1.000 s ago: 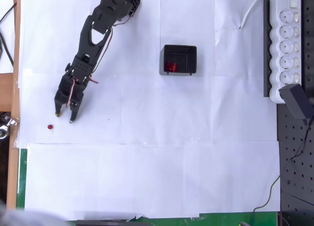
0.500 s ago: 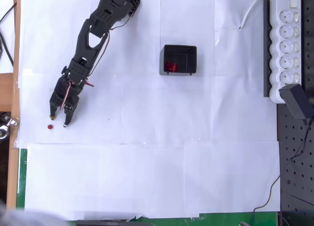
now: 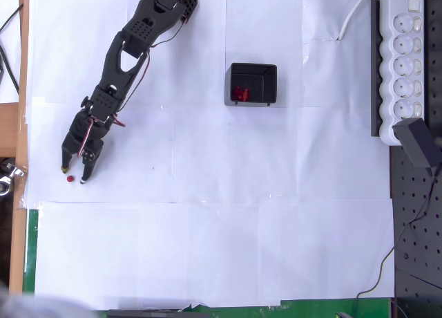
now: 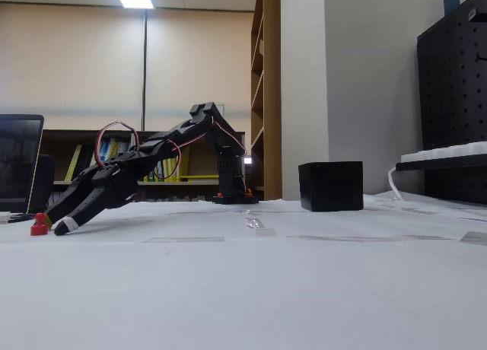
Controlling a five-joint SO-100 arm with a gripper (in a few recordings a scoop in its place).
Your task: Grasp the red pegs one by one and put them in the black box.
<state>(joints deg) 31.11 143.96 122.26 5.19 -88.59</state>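
Note:
One tiny red peg [image 3: 70, 178] [image 4: 39, 226] lies on the white paper at the far left in the overhead view. My black gripper [image 3: 73, 175] [image 4: 55, 224] is open and low over the paper, with the peg between its two fingertips. The black box [image 3: 253, 84] [image 4: 330, 186] stands well to the right of the arm in the overhead view, and red pegs [image 3: 239, 93] lie inside it at its left side.
A white power strip [image 3: 405, 62] lies along the right edge, next to a black pegboard [image 3: 418, 214]. A wooden table edge [image 3: 15, 193] runs just left of the peg. White paper [image 3: 207, 242] covers the wide area below the arm and box.
The arm has reached down and left, bringing the open gripper from above right of the peg to straddling it. The peg and box have stayed put.

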